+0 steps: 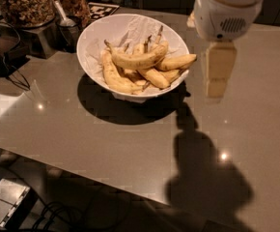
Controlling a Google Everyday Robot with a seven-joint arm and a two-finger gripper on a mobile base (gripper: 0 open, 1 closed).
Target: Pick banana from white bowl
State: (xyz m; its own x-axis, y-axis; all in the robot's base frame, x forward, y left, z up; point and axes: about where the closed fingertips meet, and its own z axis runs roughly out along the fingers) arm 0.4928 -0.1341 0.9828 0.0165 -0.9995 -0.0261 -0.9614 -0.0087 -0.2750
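The white bowl, lined with crumpled white paper, stands on the grey table and holds several bananas. The banana, long, arched and speckled, lies across the top of the pile with its stem pointing left. Shorter, straighter bananas lie under and beside it. My gripper hangs below the white wrist housing, just right of the bowl's right rim and above the table. It holds nothing that I can see and does not touch the bowl.
Glass jars of nuts and a metal cup with a scoop stand at the back left. Black cables lie at the left. The table's front edge runs diagonally, with floor clutter below.
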